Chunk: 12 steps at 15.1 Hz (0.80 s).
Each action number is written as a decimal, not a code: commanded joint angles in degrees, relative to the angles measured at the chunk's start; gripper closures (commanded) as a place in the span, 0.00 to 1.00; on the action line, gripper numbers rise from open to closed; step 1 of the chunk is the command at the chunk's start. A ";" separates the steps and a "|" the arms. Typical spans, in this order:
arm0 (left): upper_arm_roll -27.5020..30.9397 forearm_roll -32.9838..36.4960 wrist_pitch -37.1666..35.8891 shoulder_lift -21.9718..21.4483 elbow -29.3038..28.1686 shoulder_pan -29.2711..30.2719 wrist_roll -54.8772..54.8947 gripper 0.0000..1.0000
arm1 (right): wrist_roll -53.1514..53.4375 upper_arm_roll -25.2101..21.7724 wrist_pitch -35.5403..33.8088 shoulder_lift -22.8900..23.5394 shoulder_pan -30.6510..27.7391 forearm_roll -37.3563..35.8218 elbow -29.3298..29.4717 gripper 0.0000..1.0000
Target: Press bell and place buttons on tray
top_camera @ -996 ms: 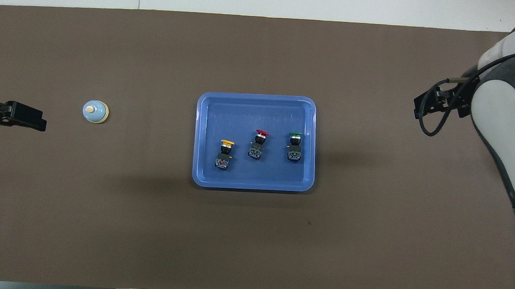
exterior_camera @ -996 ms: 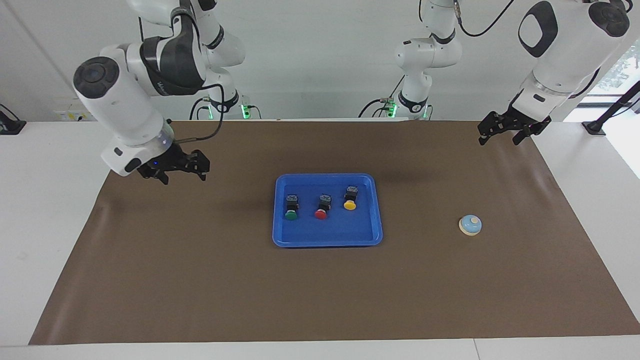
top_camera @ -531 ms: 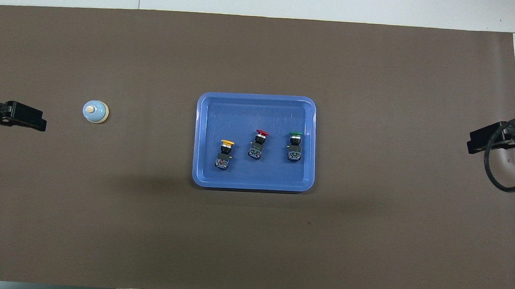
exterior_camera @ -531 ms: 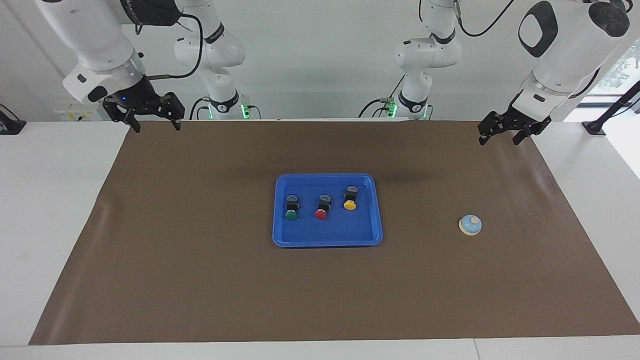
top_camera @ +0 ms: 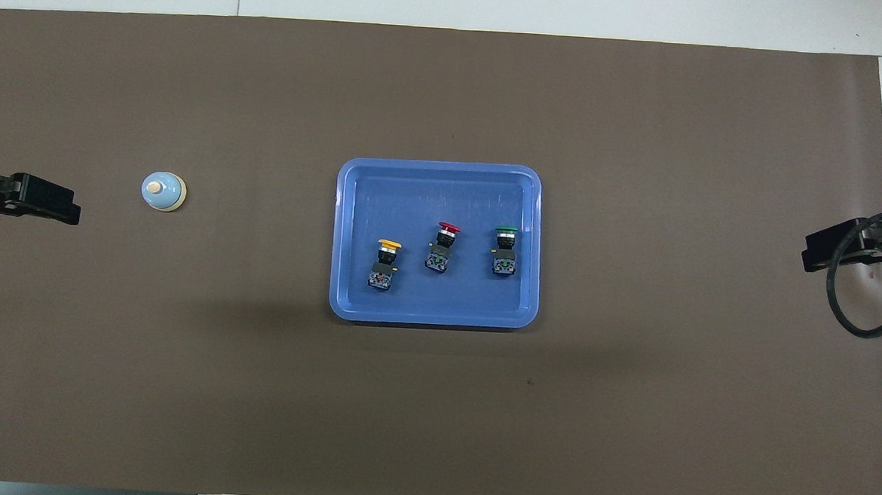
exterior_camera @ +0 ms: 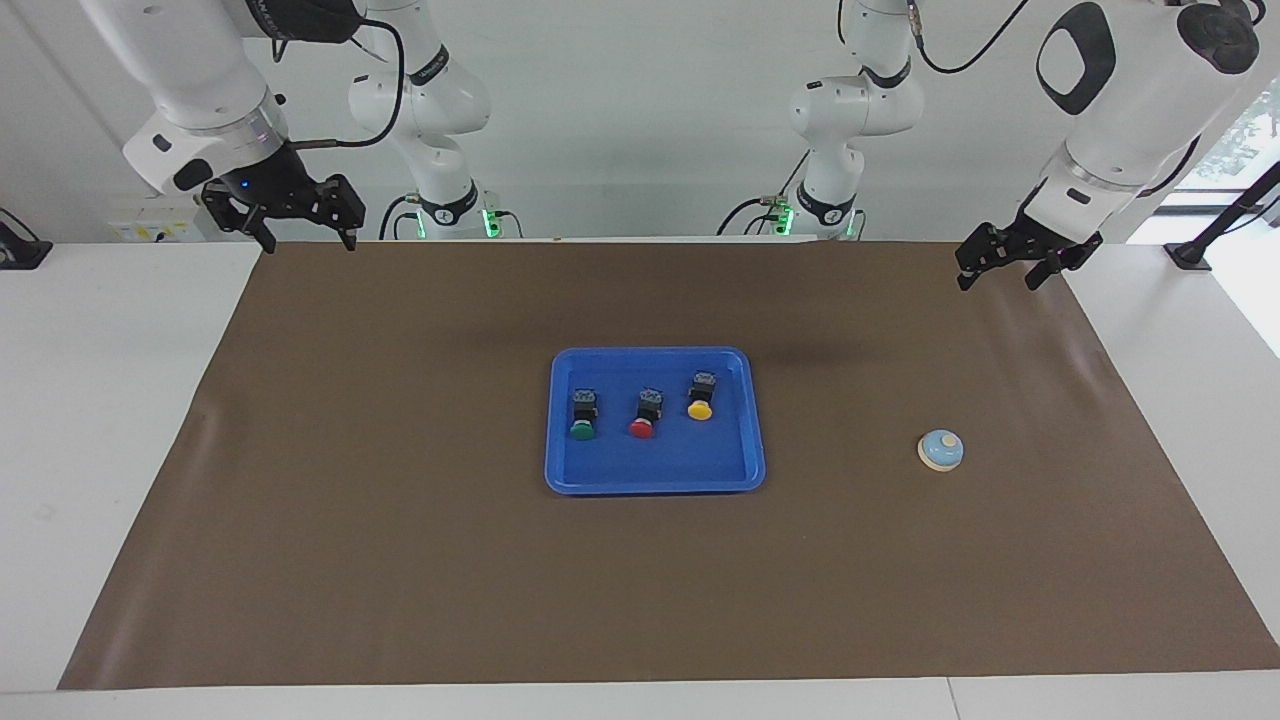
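The blue tray (exterior_camera: 655, 483) lies mid-mat and also shows in the overhead view (top_camera: 433, 317). In it lie three buttons on their sides: green (exterior_camera: 583, 412), red (exterior_camera: 645, 413) and yellow (exterior_camera: 701, 395). Overhead they show as yellow (top_camera: 385, 266), red (top_camera: 441, 247) and green (top_camera: 504, 251). The light-blue bell (exterior_camera: 941, 450) (top_camera: 164, 191) stands on the mat toward the left arm's end. My left gripper (exterior_camera: 1000, 281) (top_camera: 58, 203) is open and empty, raised over the mat's edge at that end. My right gripper (exterior_camera: 308, 243) (top_camera: 818, 252) is open and empty, raised over the mat's edge at its end.
A brown mat (exterior_camera: 400, 560) covers most of the white table (exterior_camera: 100, 420). Two white arm bases (exterior_camera: 830, 200) stand at the robots' edge of the table.
My right arm has lifted and drawn back from over the mat to the mat's edge at its own end. Left arm, tray, buttons and bell have not moved.
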 commanded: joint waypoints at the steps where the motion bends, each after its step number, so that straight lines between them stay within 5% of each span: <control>1: 0.36 0.00 3.07 -0.93 -2.34 -0.53 0.18 0.68 | -0.61 0.90 0.81 -0.52 -0.91 -0.61 -0.86 0.00; 2: 0.36 -0.09 3.34 -0.49 -2.34 -0.36 0.18 1.00 | -0.61 0.90 0.90 -0.52 -1.00 -0.53 -0.86 0.00; 12: 0.36 -0.09 21.33 14.00 -3.05 0.35 0.36 1.00 | -0.79 0.90 0.29 -0.52 -1.00 -0.44 -0.86 0.00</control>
